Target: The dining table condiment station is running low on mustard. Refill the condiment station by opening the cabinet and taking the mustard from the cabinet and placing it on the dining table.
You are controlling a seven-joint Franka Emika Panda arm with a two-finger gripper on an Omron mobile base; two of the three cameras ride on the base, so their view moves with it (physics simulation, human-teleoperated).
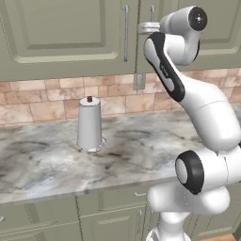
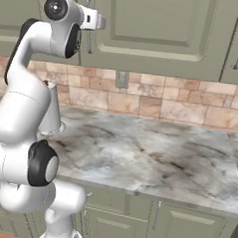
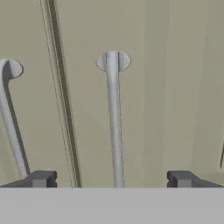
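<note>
Closest to me, my end effector (image 3: 111, 179) stands wide open with nothing between its dark fingertips (image 3: 41, 178), one on each side of a long silver bar handle (image 3: 113, 122) that runs straight up the middle of the hand view. That handle belongs to the sage-green cabinet (image 3: 166, 96), whose door is shut; a dark seam just to its left separates it from the neighbouring door, which carries a second handle (image 3: 11, 122). I can read no writing or labels on any surface. Below, the marbled counter (image 1: 47, 160) has a broad bare stretch, its front edge running above the lower doors; a paper towel roll (image 1: 89, 123) stands upright on it towards the wall. Behind that, the tan tile backsplash (image 2: 181, 107) holds a small outlet (image 2: 122, 79). I cannot see the mustard; the doors hide the cabinet's inside.
</note>
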